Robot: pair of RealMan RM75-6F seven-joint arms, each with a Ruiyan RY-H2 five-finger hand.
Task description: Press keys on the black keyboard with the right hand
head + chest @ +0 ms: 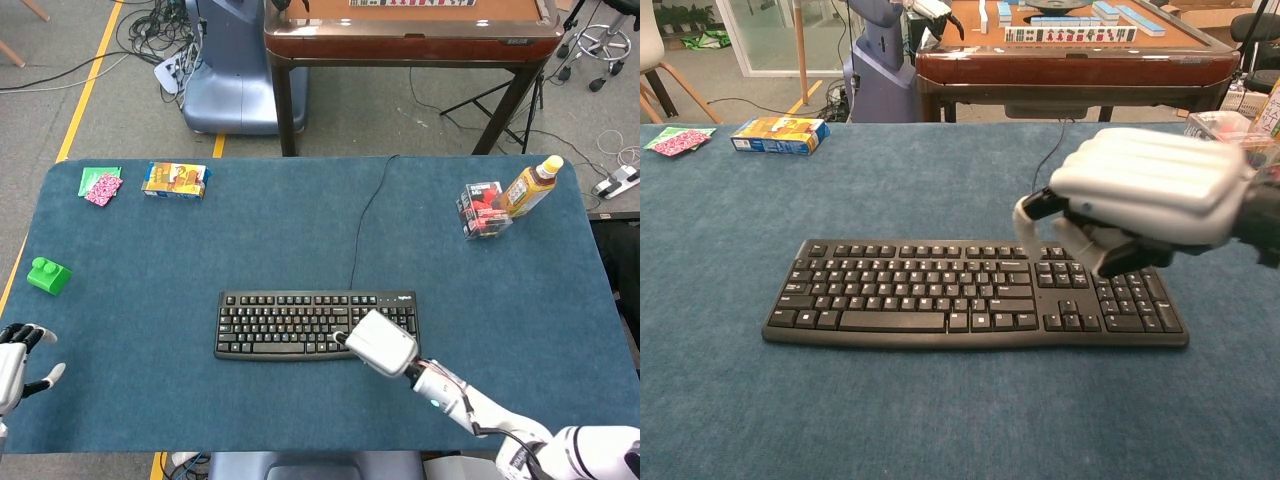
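The black keyboard (316,324) lies flat at the middle of the blue table, its cable running to the far edge; it also fills the chest view as the keyboard (940,295). My right hand (380,343) hovers over the keyboard's right end, raised clear of the keys in the chest view, where the right hand (1140,195) shows its fingers curled under the palm with nothing in them. My left hand (18,364) stays at the table's left front edge, fingers spread, holding nothing.
A green block (47,274) sits at the left edge. A pink-and-green packet (100,185) and a snack box (175,180) lie at the back left. A clear box (483,208) and an orange bottle (530,187) stand at the back right. A wooden table (410,30) stands beyond.
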